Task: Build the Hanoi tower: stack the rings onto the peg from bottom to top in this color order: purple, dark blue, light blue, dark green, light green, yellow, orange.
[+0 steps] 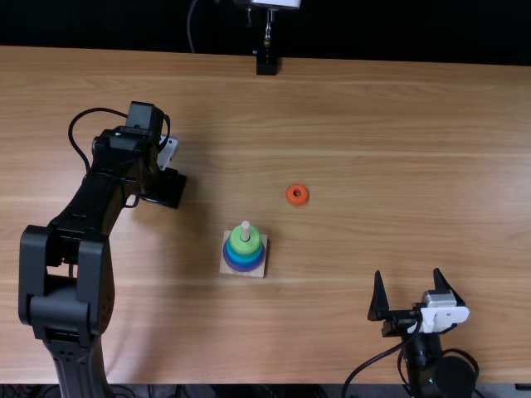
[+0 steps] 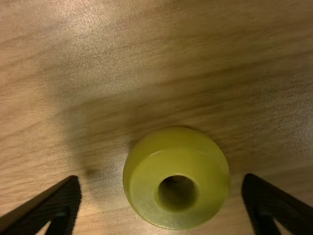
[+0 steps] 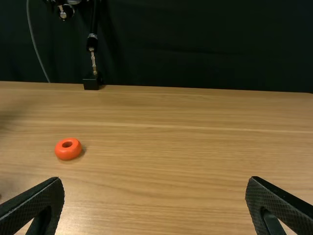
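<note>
Peg (image 1: pixel 245 227) on its square wooden base (image 1: pixel 255 269), where we find a light green ring (image 1: pixel 239 243) uppermost, with blue and purple rings below. To the left on the table (image 1: pixel 357 108), we see the left gripper (image 1: pixel 168 189); its fingers are spread on either side of the yellow ring (image 2: pixel 146 191) — a gap showing at each side. We note the orange ring (image 1: pixel 289 196) lying flat, beyond and right of the base — well apart from the right gripper (image 1: pixel 407 271), whose fingers are spread.

We record a boxy black left arm (image 1: pixel 89 286), looped black cable (image 1: pixel 99 109), and white bracket (image 1: pixel 444 315) on the right gripper (image 1: pixel 406 271).
</note>
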Action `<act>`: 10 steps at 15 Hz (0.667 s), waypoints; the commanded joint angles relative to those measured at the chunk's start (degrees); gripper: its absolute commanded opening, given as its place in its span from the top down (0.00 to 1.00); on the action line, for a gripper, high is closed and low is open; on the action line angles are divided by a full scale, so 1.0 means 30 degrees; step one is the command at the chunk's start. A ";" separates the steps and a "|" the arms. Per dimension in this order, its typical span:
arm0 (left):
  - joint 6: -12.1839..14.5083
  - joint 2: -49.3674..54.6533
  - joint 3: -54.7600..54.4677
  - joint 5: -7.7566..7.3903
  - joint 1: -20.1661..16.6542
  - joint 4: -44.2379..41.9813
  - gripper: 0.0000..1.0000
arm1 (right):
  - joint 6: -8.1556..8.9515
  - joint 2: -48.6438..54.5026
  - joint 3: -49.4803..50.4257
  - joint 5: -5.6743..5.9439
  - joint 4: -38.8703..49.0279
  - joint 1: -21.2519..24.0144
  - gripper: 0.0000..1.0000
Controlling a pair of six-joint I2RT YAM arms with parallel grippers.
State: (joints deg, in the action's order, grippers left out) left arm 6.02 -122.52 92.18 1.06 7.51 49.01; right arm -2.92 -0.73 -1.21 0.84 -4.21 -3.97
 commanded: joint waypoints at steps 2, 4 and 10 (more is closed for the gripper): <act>0.0208 -0.0352 -0.0346 -0.0248 0.0163 -0.0026 0.76 | 0.0059 0.0244 0.0229 -0.0070 -0.0341 0.0268 0.00; 0.0208 -0.0352 -0.0346 -0.0248 0.0163 -0.0131 1.00 | 0.0059 0.0244 0.0229 -0.0070 -0.0341 0.0268 0.00; -0.0003 -0.0088 -0.0053 -0.0178 0.0368 0.0642 1.00 | 0.0059 0.0244 0.0229 -0.0070 -0.0341 0.0268 0.00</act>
State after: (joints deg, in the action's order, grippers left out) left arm 5.96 -122.50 92.18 1.06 7.99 50.54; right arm -2.92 -0.73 -1.21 0.84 -4.21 -3.97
